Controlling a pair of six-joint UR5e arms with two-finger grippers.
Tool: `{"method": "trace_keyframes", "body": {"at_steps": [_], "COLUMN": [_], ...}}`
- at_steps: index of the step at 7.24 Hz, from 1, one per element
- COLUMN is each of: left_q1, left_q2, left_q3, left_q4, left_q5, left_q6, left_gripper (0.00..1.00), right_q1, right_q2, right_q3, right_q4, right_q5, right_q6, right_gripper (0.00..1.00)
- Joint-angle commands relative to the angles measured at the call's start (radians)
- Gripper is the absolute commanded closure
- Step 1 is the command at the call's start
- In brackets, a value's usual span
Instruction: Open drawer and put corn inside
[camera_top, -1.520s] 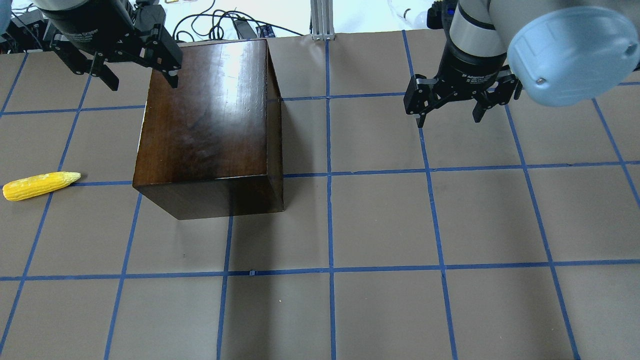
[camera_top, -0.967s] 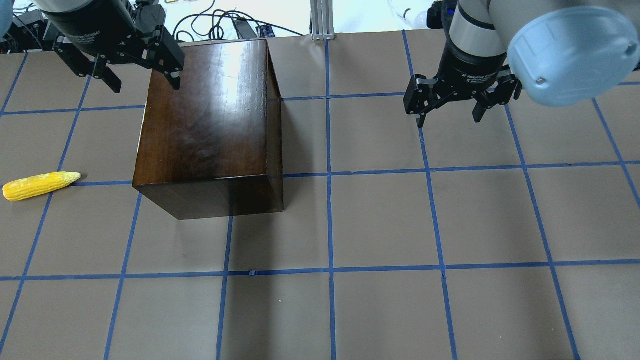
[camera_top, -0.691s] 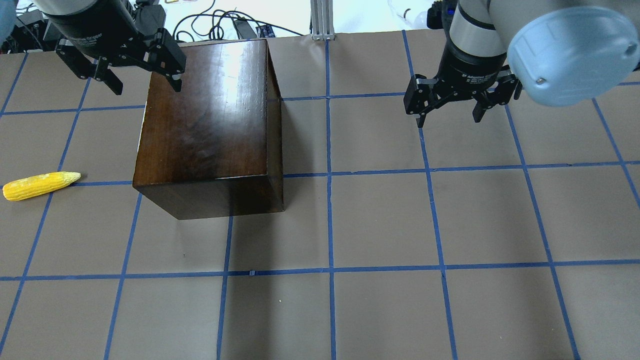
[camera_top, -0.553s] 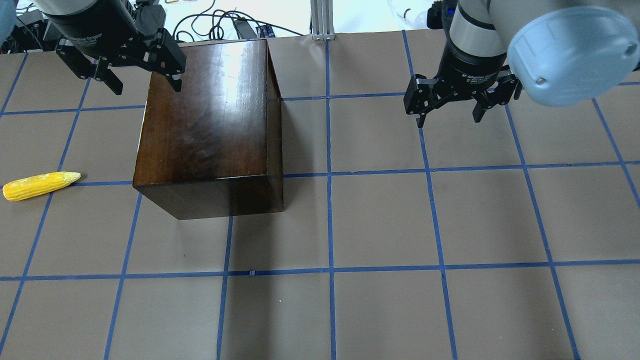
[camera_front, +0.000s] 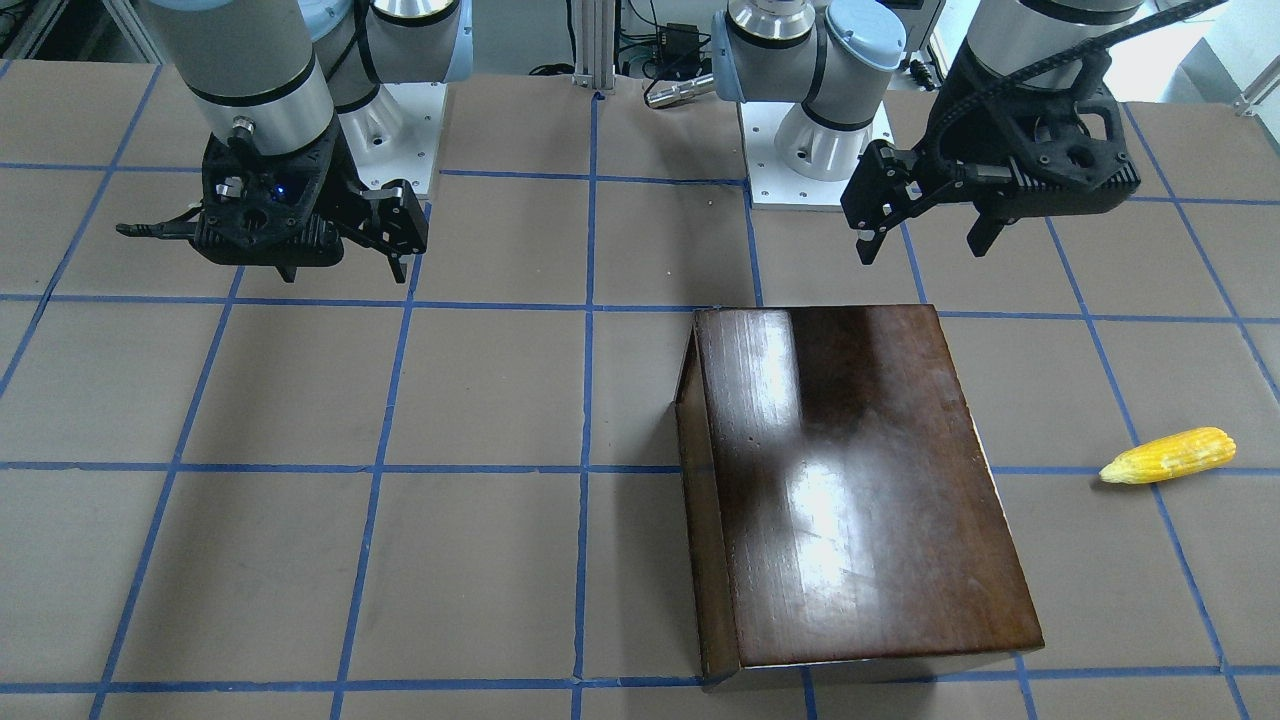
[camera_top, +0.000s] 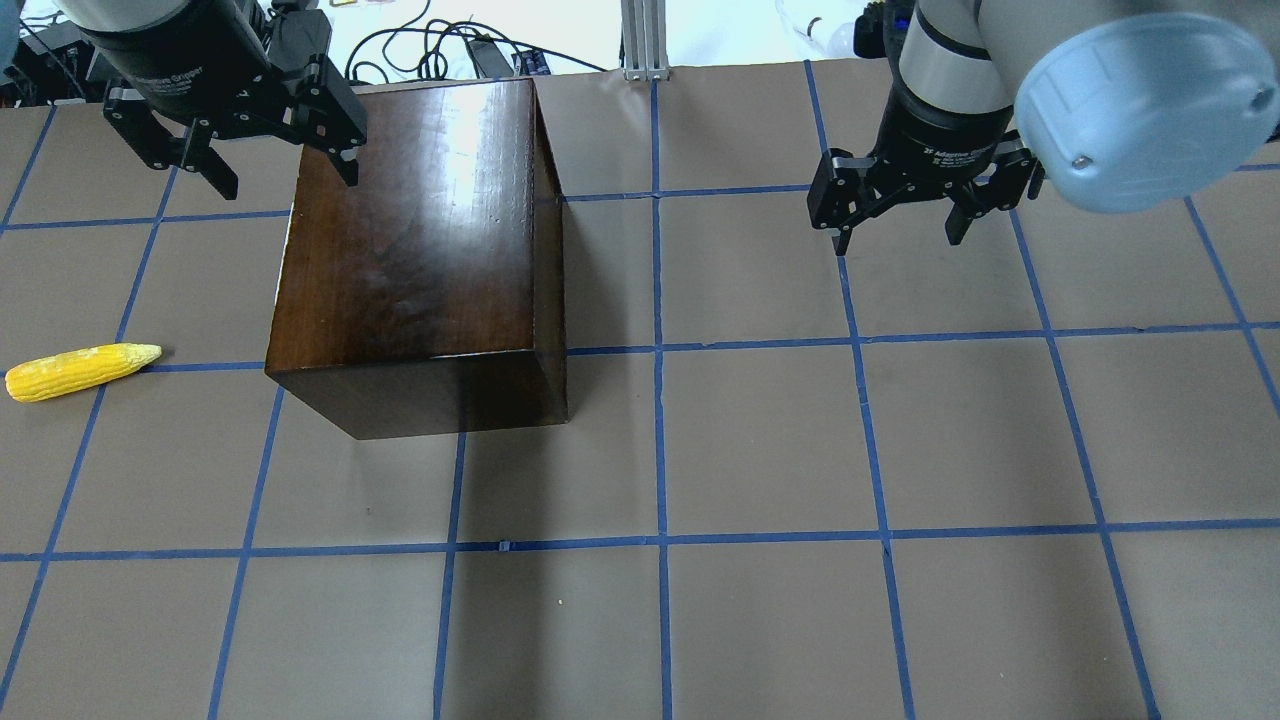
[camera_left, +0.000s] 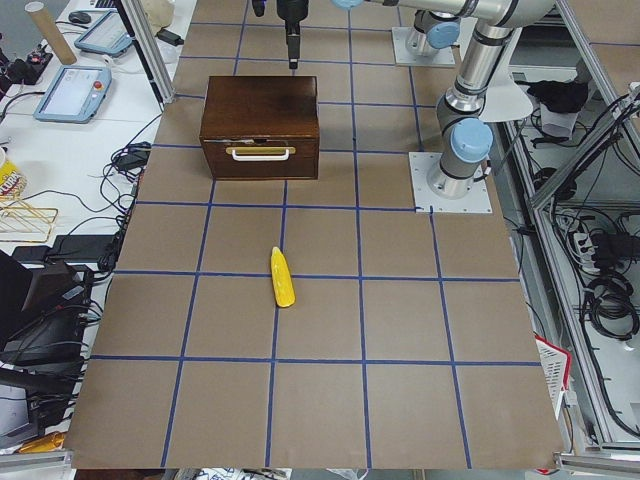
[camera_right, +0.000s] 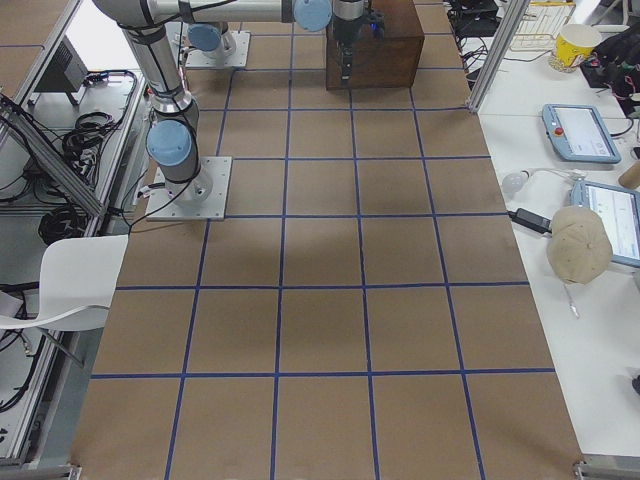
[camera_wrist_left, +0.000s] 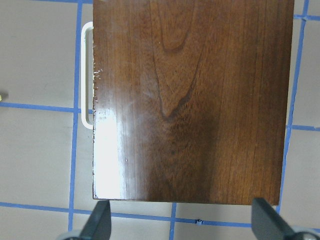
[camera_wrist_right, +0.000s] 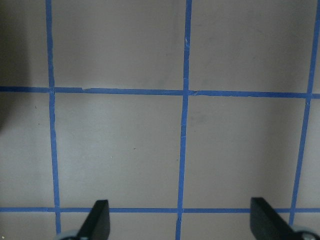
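Observation:
The dark-brown cabinet (camera_top: 420, 240) stands left of centre; it also shows in the front-facing view (camera_front: 850, 480). Its drawer (camera_left: 260, 155) is closed, and the front with a white handle (camera_wrist_left: 86, 75) faces the table's left end. The yellow corn (camera_top: 80, 371) lies on the table to the left of the cabinet, apart from it; it also shows in the front-facing view (camera_front: 1168, 456) and the exterior left view (camera_left: 283, 277). My left gripper (camera_top: 287, 182) is open and empty, above the middle of the cabinet's near edge. My right gripper (camera_top: 897, 238) is open and empty, over bare table right of the cabinet, nearer my side.
The table (camera_top: 760, 440) is brown with a blue tape grid. The arm bases (camera_front: 815, 150) stand at the robot's side of it. Cables (camera_top: 450, 50) and an aluminium post (camera_top: 645, 40) lie beyond the far edge.
My left gripper has shifted slightly, a little right and then back left, staying open. The right gripper, the cabinet and the corn have not moved.

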Motion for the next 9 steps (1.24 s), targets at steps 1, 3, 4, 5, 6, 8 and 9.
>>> {"method": "trace_keyframes", "body": {"at_steps": [1,3,4,5,6,8,9], "left_q1": [0.003,0.019,0.020,0.020,0.021,0.039,0.079], "left_q2": [0.000,-0.001,-0.004,-0.004,-0.004,-0.012,-0.015], "left_q3": [0.004,0.004,0.004,0.004,-0.008,-0.002,-0.001], "left_q4": [-0.036,-0.042,-0.042,-0.042,-0.033,-0.001,-0.003], "left_q5": [0.000,-0.004,-0.006,-0.007,-0.007,-0.009,-0.056], "left_q6": [0.050,0.099,0.101,0.104,0.148,0.179,0.181], "left_gripper": [0.00,0.00,0.00,0.00,0.00,0.00,0.00], "right_q1": [0.000,0.000,0.000,0.000,0.000,0.000,0.000], "right_q2": [0.000,0.000,0.000,0.000,0.000,0.000,0.000], "right_q3": [0.000,0.000,0.000,0.000,0.000,0.000,0.000], "right_q4": [0.000,0.000,0.000,0.000,0.000,0.000,0.000], "right_q5": [0.000,0.000,0.000,0.000,0.000,0.000,0.000], "right_q6": [0.000,0.000,0.000,0.000,0.000,0.000,0.000], "right_gripper": [0.00,0.00,0.00,0.00,0.00,0.00,0.00]}}
